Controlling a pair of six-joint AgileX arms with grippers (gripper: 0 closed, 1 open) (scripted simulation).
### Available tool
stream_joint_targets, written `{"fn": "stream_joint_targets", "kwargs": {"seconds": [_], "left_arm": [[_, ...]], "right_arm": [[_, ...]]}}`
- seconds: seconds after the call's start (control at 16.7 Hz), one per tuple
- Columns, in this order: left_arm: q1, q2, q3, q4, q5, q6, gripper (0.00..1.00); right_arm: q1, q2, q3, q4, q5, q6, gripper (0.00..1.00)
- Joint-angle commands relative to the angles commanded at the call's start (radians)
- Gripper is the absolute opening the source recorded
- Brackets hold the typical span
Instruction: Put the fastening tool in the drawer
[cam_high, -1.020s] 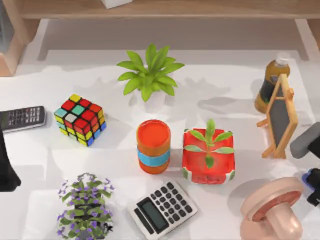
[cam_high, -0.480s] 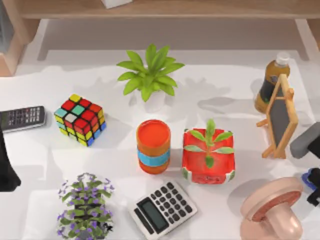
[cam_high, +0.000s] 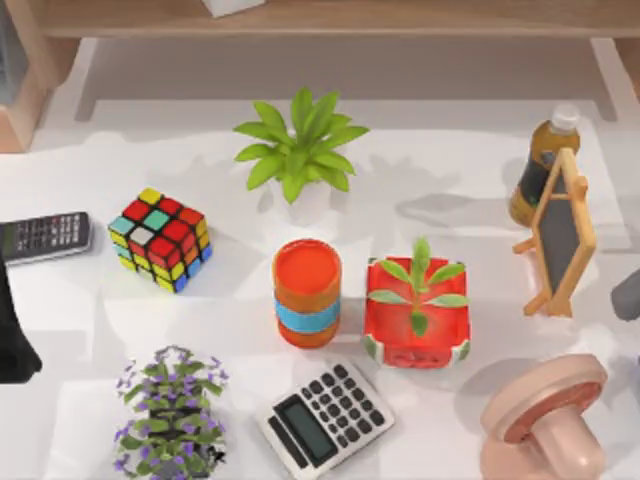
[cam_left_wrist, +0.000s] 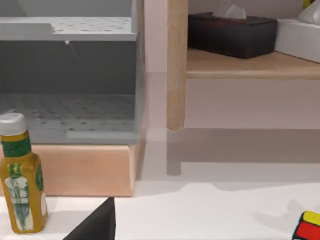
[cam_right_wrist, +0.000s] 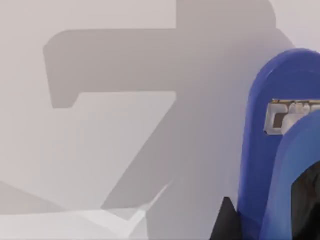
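The fastening tool (cam_right_wrist: 267, 130) is a bright-blue stapler with a black part (cam_right_wrist: 309, 200) on it, seen very close in the right wrist view. My right gripper (cam_right_wrist: 265, 227) is shut on it, one dark fingertip (cam_right_wrist: 227, 222) showing beside the blue body, above the white table with a broad shadow below. In the top view my right arm (cam_high: 628, 295) is a grey stub at the table's right edge. The drawer (cam_left_wrist: 70, 115), as far as I can tell, is the grey compartment on a wooden base in the left wrist view. My left arm (cam_high: 12, 345) is parked at the left edge.
Near the right edge stand a small easel chalkboard (cam_high: 560, 232), a yellow bottle (cam_high: 540, 165) and a pink mushroom-shaped object (cam_high: 545, 420). In the middle are a red planter (cam_high: 417, 315), an orange cup (cam_high: 307, 292), a calculator (cam_high: 325, 417), a leafy plant (cam_high: 298, 150) and a colour cube (cam_high: 160, 238).
My right arm has drawn back to the right, almost off the top view. The blue tool seen at the right edge has gone with it. The left arm has not moved.
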Motion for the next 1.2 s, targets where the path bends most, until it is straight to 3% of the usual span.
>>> {"fn": "stream_joint_targets", "kwargs": {"seconds": [0.78,1.2], "left_arm": [[0.000,0.000,0.000,0.000,0.000,0.000,1.00],[0.000,0.000,0.000,0.000,0.000,0.000,1.00]], "right_arm": [[0.071,-0.030,0.068,-0.063,-0.044,0.033,0.00],[-0.133,-0.005,0.297,-0.239,-0.104,0.085,0.00]]}}
